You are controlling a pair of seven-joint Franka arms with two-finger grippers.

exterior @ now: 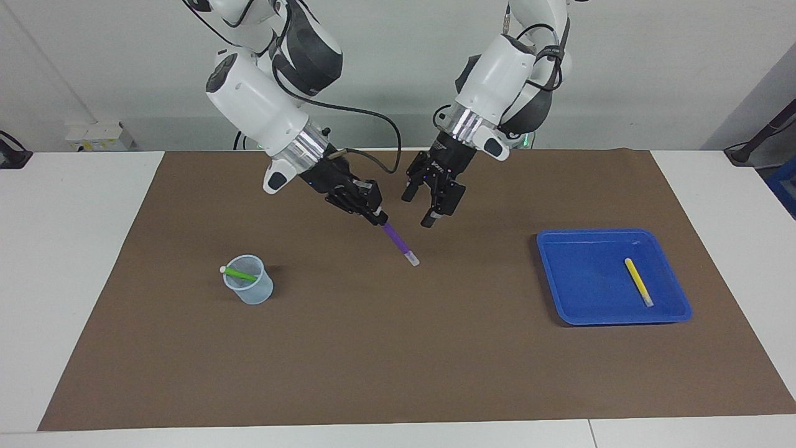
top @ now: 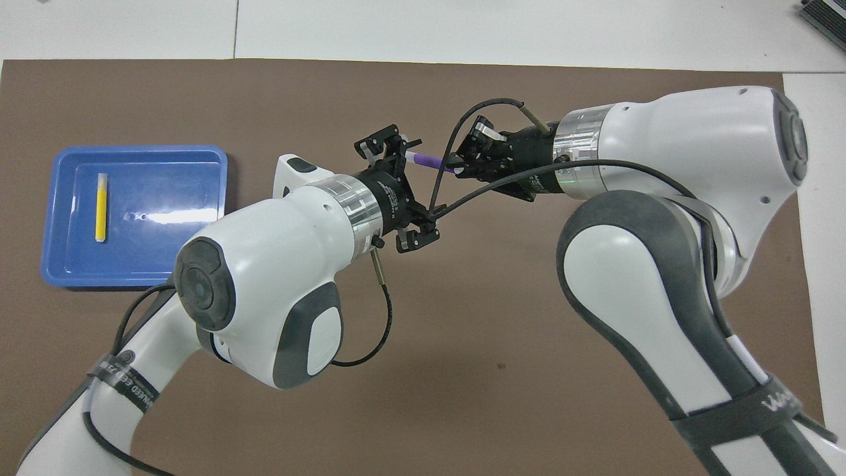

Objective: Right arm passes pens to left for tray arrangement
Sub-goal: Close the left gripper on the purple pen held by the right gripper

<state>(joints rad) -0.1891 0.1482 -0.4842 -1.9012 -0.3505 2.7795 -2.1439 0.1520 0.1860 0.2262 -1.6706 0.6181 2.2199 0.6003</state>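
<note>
I hold the purple pen (exterior: 397, 239) pinched in the right end effector (exterior: 373, 214), over mid-table. Left end effector (exterior: 428, 205) spread, just beside the pen, not yet gripping. Yellow pen (exterior: 638, 281) already lies in the blue tray (exterior: 578, 314). Green pen (exterior: 241, 273) waits in the cup (exterior: 250, 292). By my reckoning: one placed, one mid-handover, one left.

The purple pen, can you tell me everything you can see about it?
The purple pen is a slim marker with a pale whitish tip. The right gripper is shut on its top end, holding it slanted in the air, tip down, over the brown mat mid-table. The open left gripper is beside it, not touching.
</note>
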